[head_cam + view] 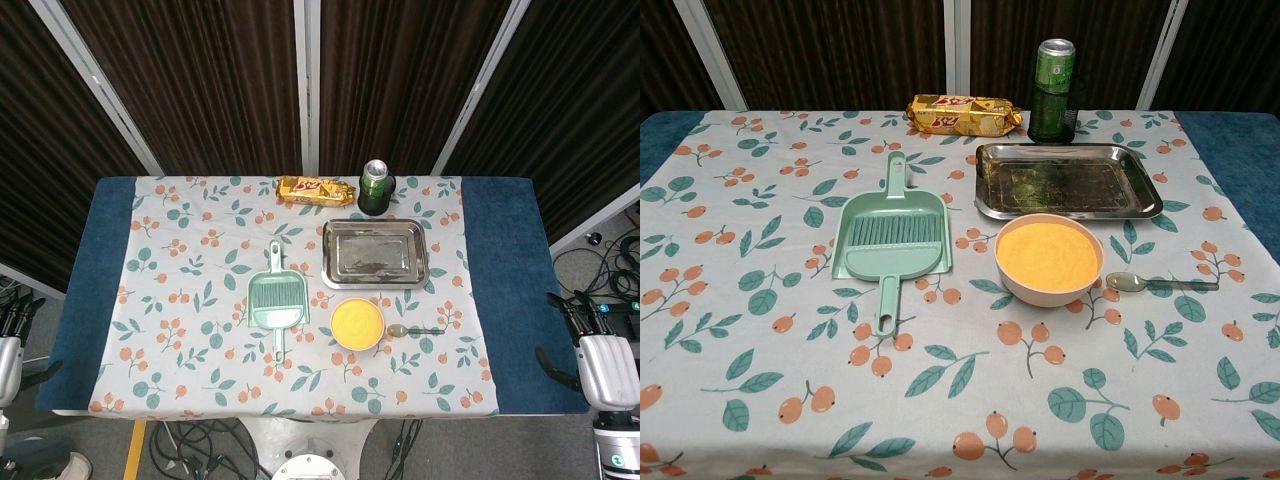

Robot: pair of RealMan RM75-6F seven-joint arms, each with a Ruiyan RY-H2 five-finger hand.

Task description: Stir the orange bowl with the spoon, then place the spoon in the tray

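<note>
Nothing started: my right hand (607, 368) idles empty, fingers apart, lower right; next I grasp the spoon (1160, 283) beside the orange bowl (1049, 258).

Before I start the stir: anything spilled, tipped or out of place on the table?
Nothing stands out. The orange bowl sits upright, nothing spilled around it. The spoon lies flat on the cloth just right of it. The tray is level behind the bowl. Both hands, left hand and right hand, sit off the table edges.
</note>
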